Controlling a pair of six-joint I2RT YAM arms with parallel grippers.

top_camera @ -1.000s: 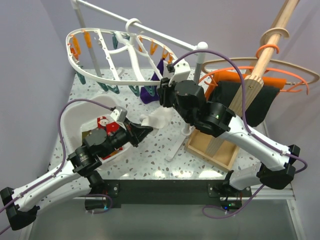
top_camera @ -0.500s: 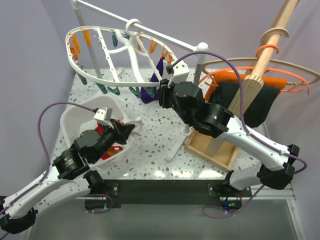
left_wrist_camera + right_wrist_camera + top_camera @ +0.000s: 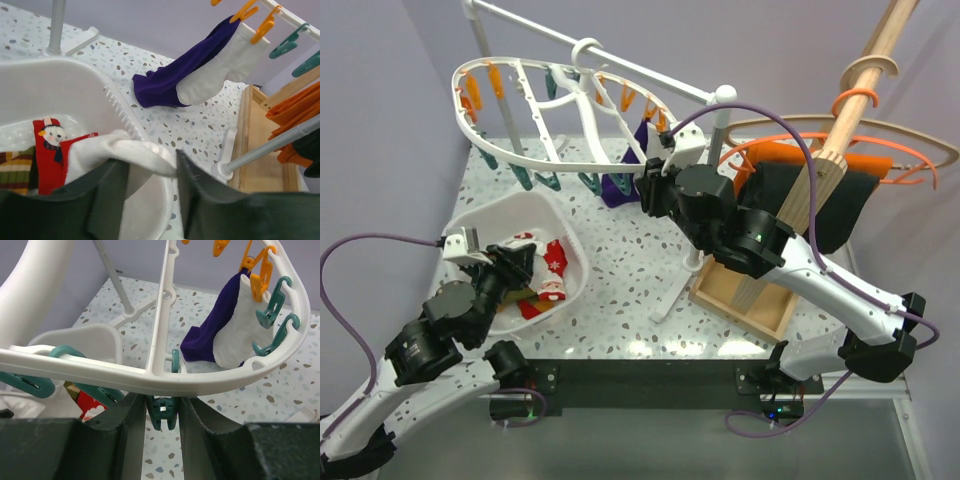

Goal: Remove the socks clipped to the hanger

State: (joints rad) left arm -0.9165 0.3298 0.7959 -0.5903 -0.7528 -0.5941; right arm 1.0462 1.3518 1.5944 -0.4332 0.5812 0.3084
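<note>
Socks on hanger, teal clip between right jaws

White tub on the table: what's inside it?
Red Christmas socks, a brown striped sock and a white sock at the left gripper's fingers, over the inside of the tub. Anything beneath them is covered.

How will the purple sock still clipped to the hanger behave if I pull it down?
Probably floppy: the purple sock hangs in a limp curve from an orange clip. Likely light, since that one small clip carries it. The white sock lies against it, so a tug may drag that along too.
</note>
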